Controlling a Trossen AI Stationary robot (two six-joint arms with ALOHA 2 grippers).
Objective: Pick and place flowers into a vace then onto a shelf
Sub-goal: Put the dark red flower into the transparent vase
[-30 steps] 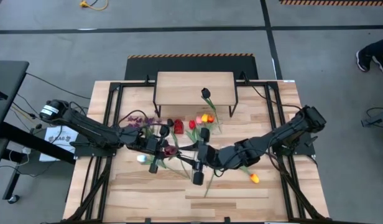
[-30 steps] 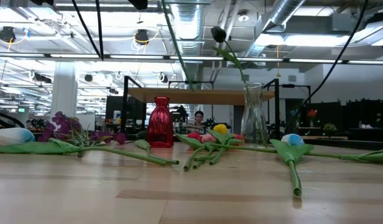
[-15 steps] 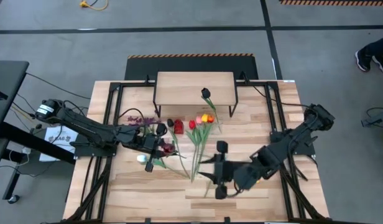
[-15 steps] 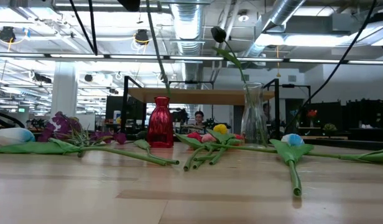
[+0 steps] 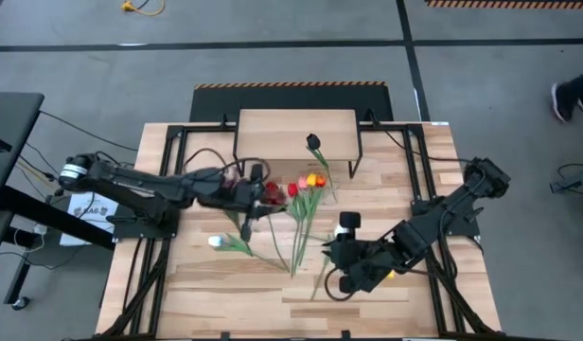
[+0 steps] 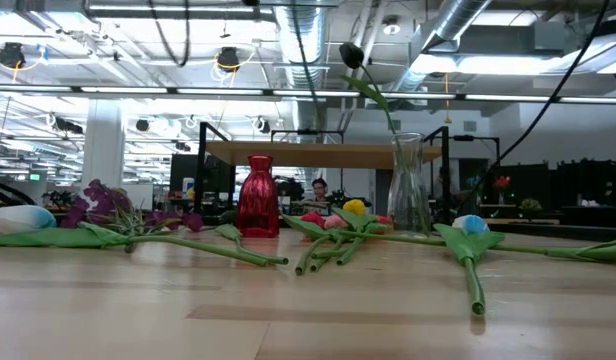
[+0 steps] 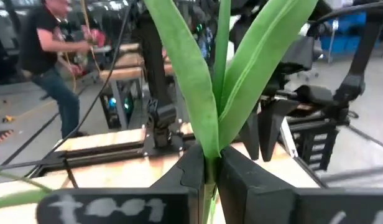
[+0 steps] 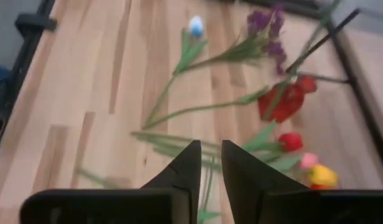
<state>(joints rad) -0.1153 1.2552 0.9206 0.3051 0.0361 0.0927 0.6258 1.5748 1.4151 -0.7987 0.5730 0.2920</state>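
A green flower stem is gripped upright by the left end effector; the right end effector is nearly closed, empty.

The room was a large industrial hall with a grey concrete floor crossed by dark lines and a hazard-striped strip. Overhead ran silver ducts and rows of strip lights. A white pillar stood at one side. A person in dark clothes walked among workbenches.
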